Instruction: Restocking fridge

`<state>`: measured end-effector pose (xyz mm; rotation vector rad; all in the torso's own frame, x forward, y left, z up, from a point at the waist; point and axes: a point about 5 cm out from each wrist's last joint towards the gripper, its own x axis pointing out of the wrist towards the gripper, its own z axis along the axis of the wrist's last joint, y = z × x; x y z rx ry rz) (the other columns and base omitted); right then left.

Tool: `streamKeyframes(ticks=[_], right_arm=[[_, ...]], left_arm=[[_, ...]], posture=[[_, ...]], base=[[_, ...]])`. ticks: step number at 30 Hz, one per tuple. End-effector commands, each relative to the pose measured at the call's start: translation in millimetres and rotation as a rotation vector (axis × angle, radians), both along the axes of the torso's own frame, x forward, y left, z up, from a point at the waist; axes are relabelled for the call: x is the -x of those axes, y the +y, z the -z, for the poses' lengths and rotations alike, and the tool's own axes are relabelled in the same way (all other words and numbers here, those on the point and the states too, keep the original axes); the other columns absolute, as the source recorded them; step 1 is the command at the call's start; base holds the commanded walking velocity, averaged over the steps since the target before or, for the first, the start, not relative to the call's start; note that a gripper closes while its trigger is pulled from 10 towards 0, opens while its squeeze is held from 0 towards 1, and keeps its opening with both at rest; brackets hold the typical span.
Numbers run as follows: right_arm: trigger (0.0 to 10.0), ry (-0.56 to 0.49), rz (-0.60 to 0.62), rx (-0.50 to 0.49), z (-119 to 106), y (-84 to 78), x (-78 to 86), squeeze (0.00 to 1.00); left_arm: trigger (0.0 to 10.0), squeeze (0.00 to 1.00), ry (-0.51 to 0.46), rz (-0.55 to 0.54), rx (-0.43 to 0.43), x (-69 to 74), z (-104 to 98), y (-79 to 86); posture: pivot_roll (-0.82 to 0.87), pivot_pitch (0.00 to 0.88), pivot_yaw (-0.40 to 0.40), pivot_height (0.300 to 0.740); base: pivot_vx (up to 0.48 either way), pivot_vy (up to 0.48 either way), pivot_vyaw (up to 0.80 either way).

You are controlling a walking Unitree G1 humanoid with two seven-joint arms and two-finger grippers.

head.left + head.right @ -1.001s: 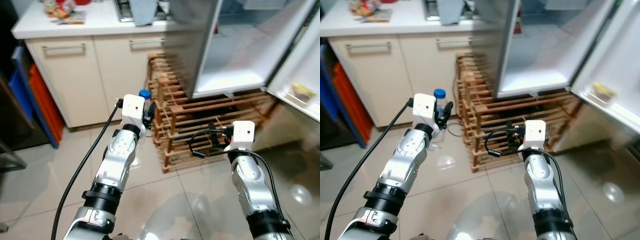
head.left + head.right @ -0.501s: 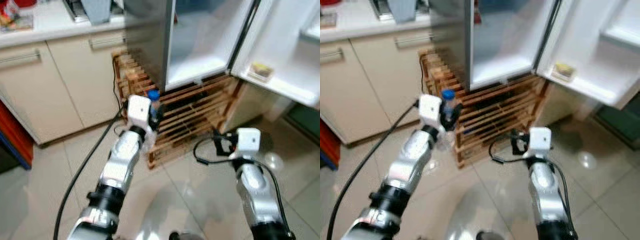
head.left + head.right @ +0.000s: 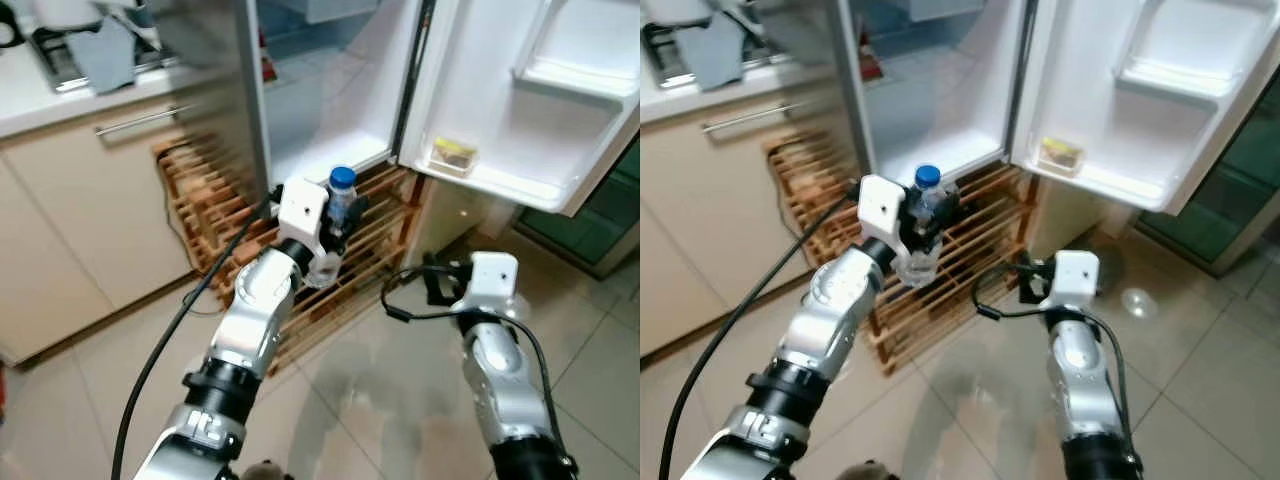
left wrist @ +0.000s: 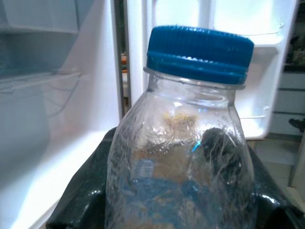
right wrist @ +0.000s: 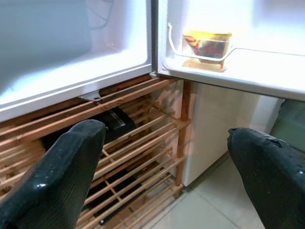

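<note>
Between my left fingers [image 3: 340, 222] a clear blue-capped bottle [image 3: 338, 205] stands gripped upright, just short of the open fridge [image 3: 330, 110] so it can go in level, while my right fingers [image 5: 157, 167] hang spread and empty beside the wooden rack [image 5: 138, 143].

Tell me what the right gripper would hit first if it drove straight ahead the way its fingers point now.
Probably the wooden rack under the open fridge: the right gripper, fingers spread and empty, aims at its slats near the rack's corner post. Nothing stands between, though depth is hard to judge.
</note>
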<state>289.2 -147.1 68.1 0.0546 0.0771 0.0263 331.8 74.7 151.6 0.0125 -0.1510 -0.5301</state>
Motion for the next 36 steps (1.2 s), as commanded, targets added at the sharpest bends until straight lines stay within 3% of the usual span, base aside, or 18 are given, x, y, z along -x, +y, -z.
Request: streamKeyframes(ticks=[1,14,23,27,33,35,36], right_arm=[[10.0,0.001,0.030,0.026,0,-13.3,0.3,0.11],[10.0,-0.024,0.037,0.027,-5,-18.0,-1.1,0.11],[10.0,-0.010,0.025,0.031,-1,-15.4,4.4,0.10],[10.0,-0.005,0.011,0.036,-1,-15.7,4.4,0.10],[10.0,-0.006,-0.010,0.046,-2,-14.5,2.5,0.09],[10.0,-0.007,-0.017,0.050,-2,-13.2,2.3,0.09],[10.0,-0.007,-0.017,0.050,-2,-13.2,2.3,0.09]], left_arm=[[10.0,0.00,-0.054,0.055,0.017,0.6,-13,-13.4],[10.0,0.00,-0.065,0.071,0.040,-4.2,-21,-17.0],[10.0,0.00,-0.120,0.078,0.131,0.8,-40,-7.1],[10.0,0.00,-0.147,0.001,0.137,0.1,-46,6.2],[10.0,0.00,-0.131,-0.101,0.152,-5.4,-44,11.2],[10.0,0.00,-0.009,-0.246,0.330,-14.9,-34,18.0],[10.0,0.00,-0.009,-0.246,0.330,-14.9,-34,18.0]], posture=[[-0.06,0.000,0.018,0.740],[-0.08,0.000,0.032,0.740],[-0.08,0.000,0.032,0.740],[-0.08,0.000,0.021,0.740],[-0.07,0.000,0.013,0.740],[-0.07,0.000,0.010,0.740],[-0.07,0.000,0.010,0.740]], base=[[0.480,0.000,-0.69],[0.480,0.000,-0.69],[0.317,0.000,0.00],[0.000,0.000,0.00],[0.000,0.000,0.00],[0.000,0.000,0.00],[0.000,0.000,0.00]])
